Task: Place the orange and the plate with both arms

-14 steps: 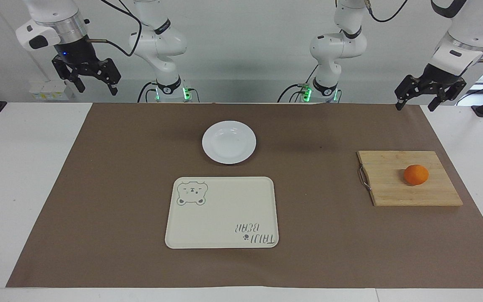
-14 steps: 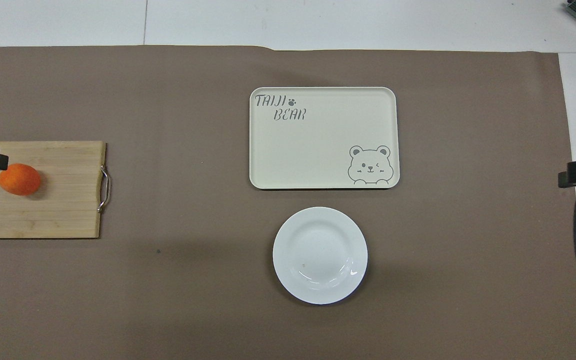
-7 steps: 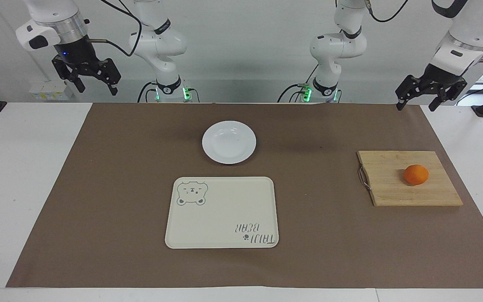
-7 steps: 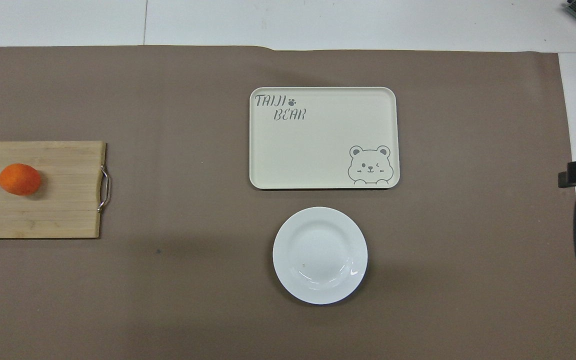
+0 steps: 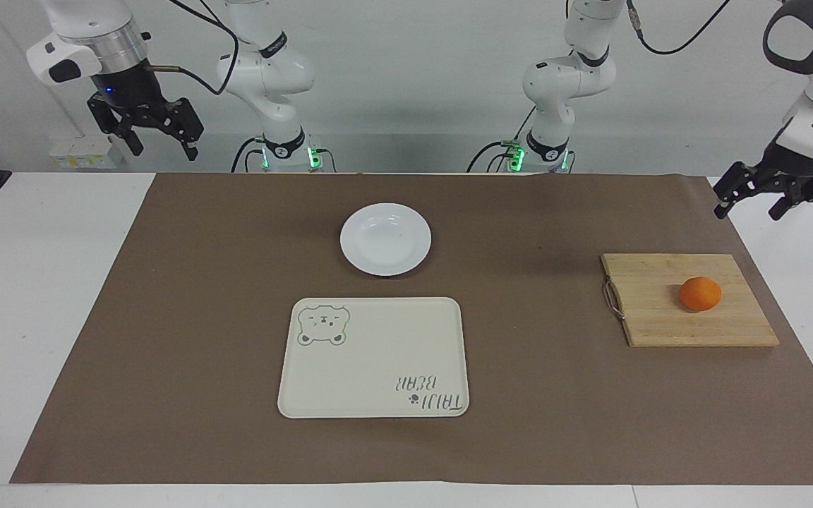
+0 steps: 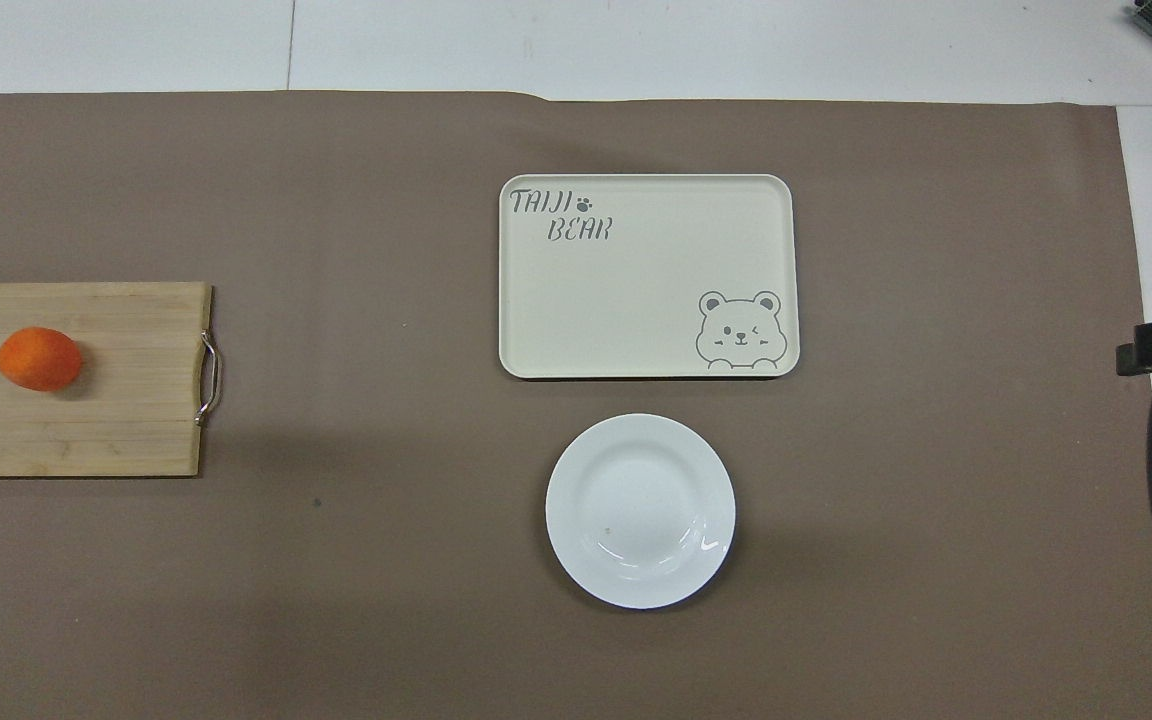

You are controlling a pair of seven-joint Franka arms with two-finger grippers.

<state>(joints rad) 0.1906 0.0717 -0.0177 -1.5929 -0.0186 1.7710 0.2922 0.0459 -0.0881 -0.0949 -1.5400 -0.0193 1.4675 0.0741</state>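
I see the left gripper (image 5: 749,201) with its jaws released and holding nothing, hanging in the air over the desk's (image 5: 46,296) white edge at the left arm's end, just off the corner of the brown mat (image 5: 555,395). The right gripper (image 5: 159,144) also has its jaws spread and empty, raised over the desk's edge at the right arm's end, where that arm waits. The orange (image 5: 700,293) sits on a wooden cutting board (image 5: 653,310) at the left arm's end of the mat, well apart from both grippers. The plate (image 5: 385,238) lies on the mat near the middle of the desk, bare, and just beside it, farther from the robots, lies a cream tray (image 5: 371,367) with a bear drawing, nothing on it.
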